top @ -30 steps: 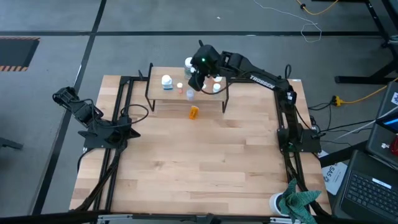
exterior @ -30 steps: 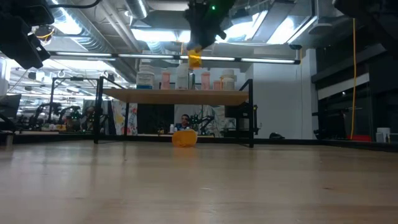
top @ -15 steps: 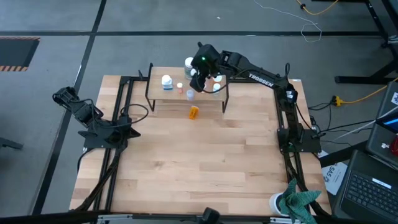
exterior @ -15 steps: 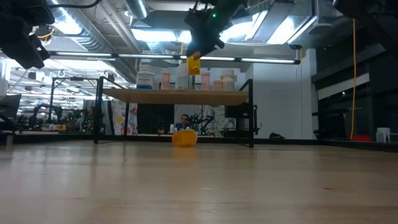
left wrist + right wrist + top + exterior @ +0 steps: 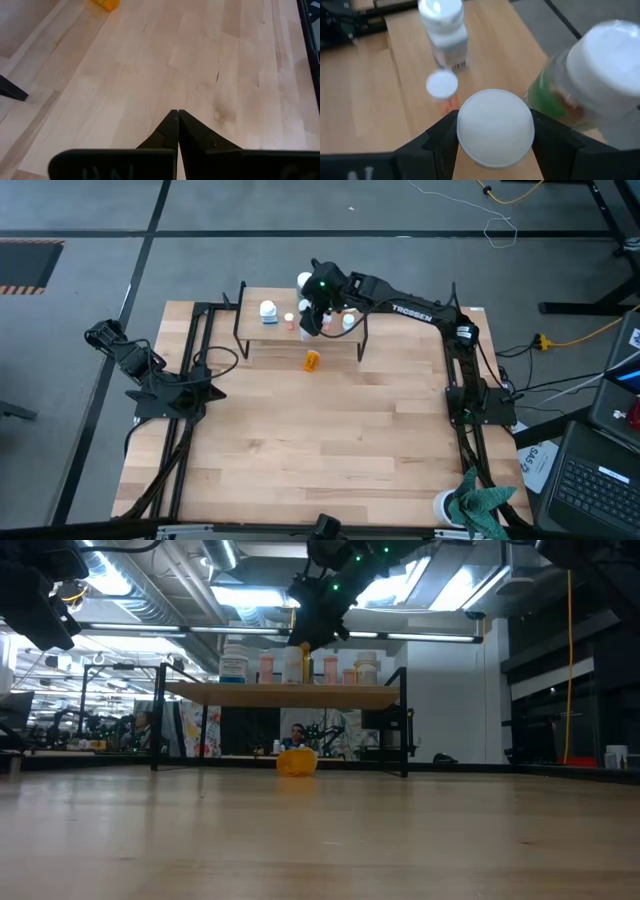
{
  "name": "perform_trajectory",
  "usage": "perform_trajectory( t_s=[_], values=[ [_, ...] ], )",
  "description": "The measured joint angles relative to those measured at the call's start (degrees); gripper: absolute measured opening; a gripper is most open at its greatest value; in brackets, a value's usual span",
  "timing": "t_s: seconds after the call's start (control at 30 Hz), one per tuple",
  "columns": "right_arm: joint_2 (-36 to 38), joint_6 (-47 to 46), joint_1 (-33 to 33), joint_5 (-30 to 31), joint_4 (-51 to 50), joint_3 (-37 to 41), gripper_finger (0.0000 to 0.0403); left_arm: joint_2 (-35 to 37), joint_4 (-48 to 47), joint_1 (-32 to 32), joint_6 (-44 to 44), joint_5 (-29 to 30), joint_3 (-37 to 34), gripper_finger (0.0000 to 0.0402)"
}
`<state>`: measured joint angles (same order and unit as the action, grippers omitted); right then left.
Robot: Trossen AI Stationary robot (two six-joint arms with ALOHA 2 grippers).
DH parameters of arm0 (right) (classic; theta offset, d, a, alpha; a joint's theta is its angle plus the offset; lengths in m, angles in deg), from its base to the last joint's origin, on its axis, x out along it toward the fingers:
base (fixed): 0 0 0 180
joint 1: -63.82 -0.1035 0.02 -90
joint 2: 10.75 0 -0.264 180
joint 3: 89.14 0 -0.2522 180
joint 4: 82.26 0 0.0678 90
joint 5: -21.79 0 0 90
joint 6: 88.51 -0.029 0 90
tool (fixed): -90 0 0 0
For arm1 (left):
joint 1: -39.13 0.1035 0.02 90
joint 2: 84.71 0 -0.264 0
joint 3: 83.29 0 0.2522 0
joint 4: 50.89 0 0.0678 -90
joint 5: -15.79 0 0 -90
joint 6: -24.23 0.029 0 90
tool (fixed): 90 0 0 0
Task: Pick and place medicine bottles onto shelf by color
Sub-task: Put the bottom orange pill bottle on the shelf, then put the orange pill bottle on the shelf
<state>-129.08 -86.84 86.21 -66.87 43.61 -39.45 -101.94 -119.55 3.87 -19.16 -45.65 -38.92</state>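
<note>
My right gripper hangs over the shelf, a small wood board on black wire legs at the table's far side, and is shut on an orange, white-capped medicine bottle. On the shelf stand a white bottle, a small orange bottle and a larger green bottle. Another orange bottle lies on its side on the table in front of the shelf. My left gripper is shut, holds nothing, and waits at the table's left side. My right gripper pinches the orange bottle between its two fingers, one on each side just under the white cap. The fingers slant down from the table's right. The cap hides the body in the wrist view. In the low view the bottle is on or just above the shelf board.
More white-capped bottles stand in a row along the shelf. A white cup with teal cloth sits at the table's near right corner. Bare tabletop lies between the shelf and the near edge.
My right gripper has sunk toward the shelf and shifted slightly toward the table's left, tipping further downward. The orange bottle it holds has come down with it, in among the standing bottles.
</note>
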Motion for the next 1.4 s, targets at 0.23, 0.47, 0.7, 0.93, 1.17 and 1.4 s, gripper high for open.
perform_trajectory(
  t_s=[0.23, 0.47, 0.7, 0.93, 1.17, 1.4],
  values=[
    [0.0, 0.0, 0.0, 0.0, 0.4, 1.6, 0.0227, 0.0, 0.0, 0.0, 0.0, 0.0, 0.0, 0.0],
    [0.0, -0.6, 0.0, 0.0, 0.4, 1.6, 0.029, 0.0, 0.0, 0.0, 0.0, 0.0, 0.0, 0.0],
    [-0.1, -3.0, 0.0, 0.0, -0.6, -0.8, 0.0297, 0.0, 0.0, 0.0, 0.0, 0.0, 0.0, 0.0],
    [1.1, -7.8, -0.4, 2.0, -17.5, -12.9, 0.0298, 0.0, 0.0, 0.0, 0.0, 0.0, 0.0, 0.0],
    [5.6, -14.9, -7.3, -2.4, -34.7, -13.8, 0.0299, 0.0, 0.1, 0.0, -0.1, -0.1, 0.0, 0.0],
    [9.6, -28.0, -25.0, 10.3, -31.1, 5.8, 0.0299, 0.0, 0.1, 0.0, -1.0, -0.1, 0.0, 0.0]
  ],
)
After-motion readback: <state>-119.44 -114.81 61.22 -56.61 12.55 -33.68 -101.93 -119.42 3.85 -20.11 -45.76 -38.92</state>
